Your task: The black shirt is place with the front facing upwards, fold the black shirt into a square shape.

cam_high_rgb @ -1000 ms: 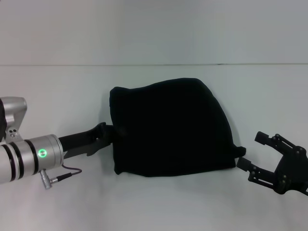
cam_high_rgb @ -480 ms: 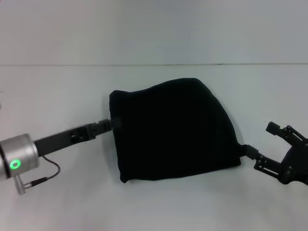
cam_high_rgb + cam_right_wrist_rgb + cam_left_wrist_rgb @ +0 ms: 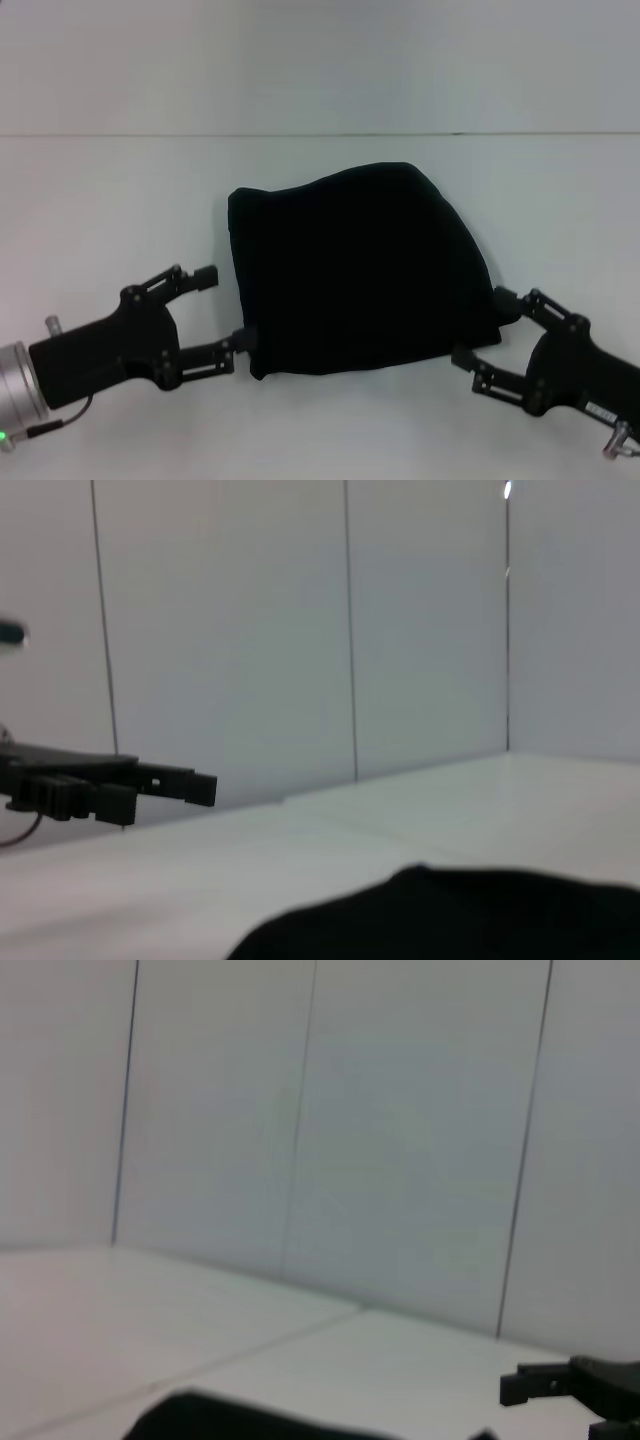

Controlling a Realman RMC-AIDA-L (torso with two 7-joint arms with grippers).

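Observation:
The black shirt (image 3: 360, 270) lies folded into a compact, roughly square bundle in the middle of the white table (image 3: 110, 190), plain black side up, no lettering showing. My left gripper (image 3: 225, 308) is open at the bundle's near-left corner, its lower finger above the cloth edge. My right gripper (image 3: 485, 330) is open at the near-right corner, one finger by the cloth's edge. Neither holds any cloth. The left wrist view shows the black shirt (image 3: 250, 1422) low down and the right gripper's fingers (image 3: 565, 1385) beyond it. The right wrist view shows the black shirt (image 3: 450, 915) and the left gripper's fingers (image 3: 130, 783).
A pale wall (image 3: 320, 60) rises behind the table's far edge. White tabletop stretches on both sides of the shirt and in front of it. A thin cable (image 3: 45, 428) hangs under my left forearm.
My left gripper left the shirt's left edge, rose toward the near-left corner and now stands wide open. My right gripper swung in leftward to the near-right corner. The shirt barely shifted.

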